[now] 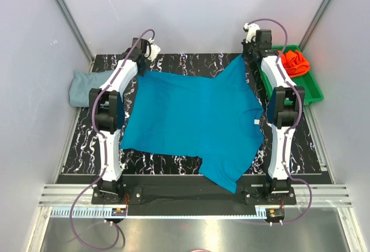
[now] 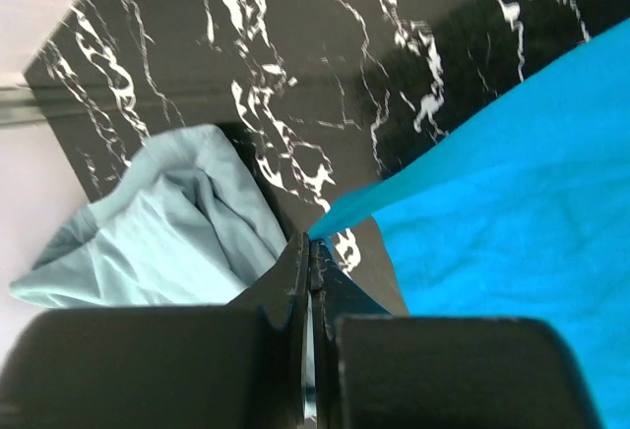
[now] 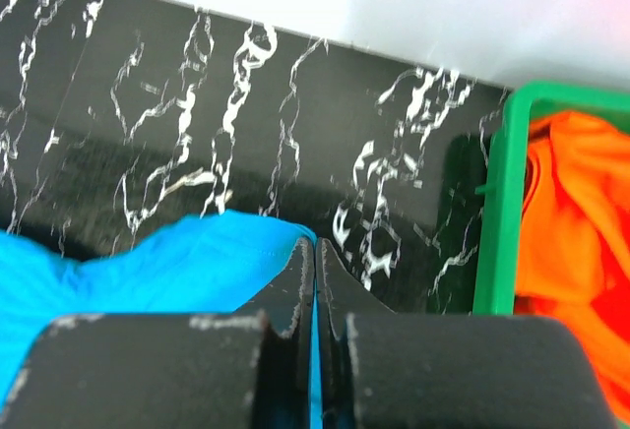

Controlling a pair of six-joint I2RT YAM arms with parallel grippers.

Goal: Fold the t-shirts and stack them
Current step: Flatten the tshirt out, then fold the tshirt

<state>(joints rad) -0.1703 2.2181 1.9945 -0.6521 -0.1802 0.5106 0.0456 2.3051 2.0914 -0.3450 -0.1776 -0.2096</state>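
Cloth this soft and light should sag freely, so corners seem the best hold: the teal t-shirt [image 1: 196, 113], spread just left of the green tray [image 1: 315, 95], has its far edge pinched in the fully closed left gripper [image 2: 310, 247] and right gripper [image 3: 315, 245].

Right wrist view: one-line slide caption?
Shut right jaws pinch a teal-blue t-shirt edge over the black marbled table; orange-red t-shirt sits in the green tray at right.
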